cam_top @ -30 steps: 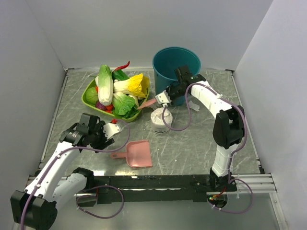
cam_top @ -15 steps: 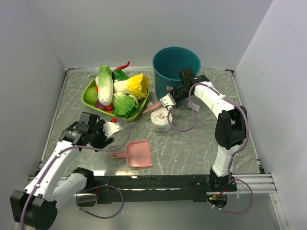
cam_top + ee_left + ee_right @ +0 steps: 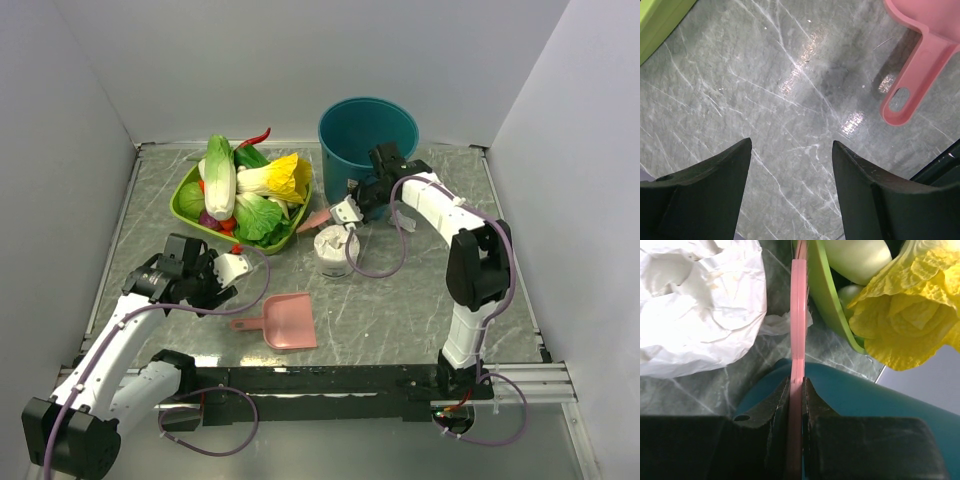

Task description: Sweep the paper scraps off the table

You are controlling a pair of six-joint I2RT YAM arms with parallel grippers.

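My right gripper (image 3: 352, 207) is shut on the handle of a pink brush (image 3: 315, 218), edge-on in the right wrist view (image 3: 798, 300), low over the table (image 3: 400, 300) between the teal bucket and the white tissue roll. One small crumpled paper scrap (image 3: 776, 325) lies against the brush head beside the roll. Another scrap (image 3: 404, 219) lies by my right forearm. My left gripper (image 3: 215, 288) is open and empty (image 3: 791, 145) over bare marble, just left of the pink dustpan (image 3: 288, 321), whose handle (image 3: 912, 85) shows at upper right.
The teal bucket (image 3: 367, 140) stands at the back. The upright tissue roll (image 3: 331, 248) stands mid-table, large in the right wrist view (image 3: 695, 300). A green tray (image 3: 185, 205) of vegetables sits at back left, its rim (image 3: 825, 295) close to the brush.
My right gripper has shifted slightly with the brush, staying between bucket and tissue roll. The left arm and dustpan have not moved.
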